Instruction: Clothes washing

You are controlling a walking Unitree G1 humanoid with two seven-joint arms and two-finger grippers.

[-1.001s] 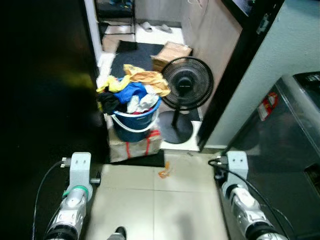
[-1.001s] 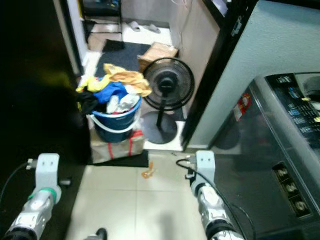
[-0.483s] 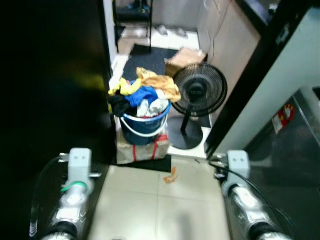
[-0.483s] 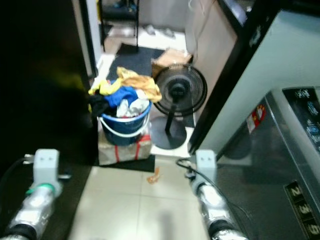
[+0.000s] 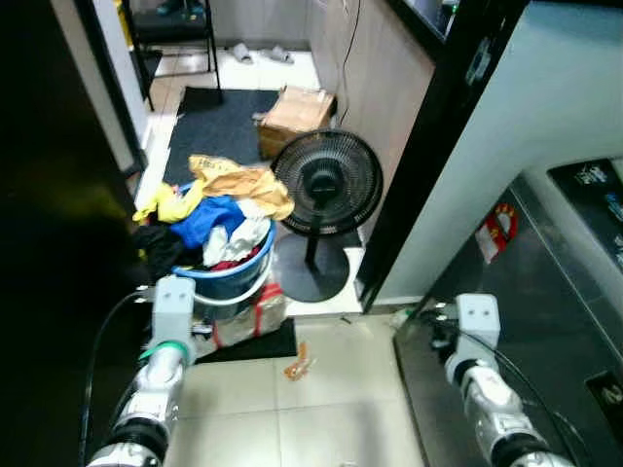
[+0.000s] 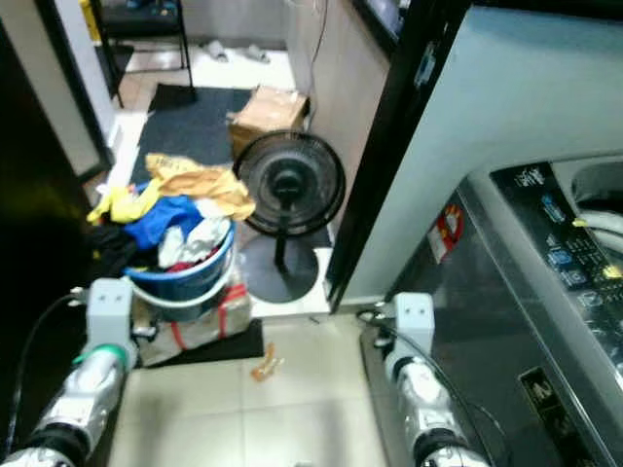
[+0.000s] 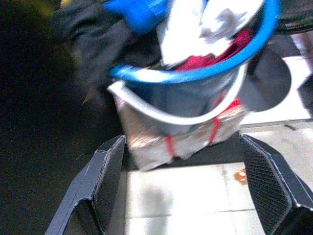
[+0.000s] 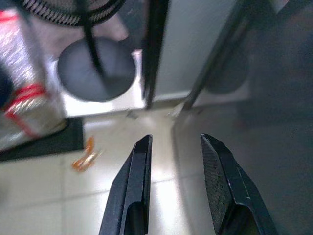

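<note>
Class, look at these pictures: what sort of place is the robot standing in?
Probably a home laundry corner: a blue bucket heaped with clothes, a washing machine on the right, and a standing fan on the tiled floor.

Bare tile floor (image 5: 331, 409) between bucket (image 5: 229, 277) and washer (image 5: 545, 292)

Two silver, ribbed arms end in pale grey box-shaped wrist blocks. The left arm (image 5: 156, 389) wears a green ring below its block; the right arm (image 5: 484, 389) does not. Black cables loop off both. The fingers (image 7: 100, 183) are black with cross-hatched pads.
</note>
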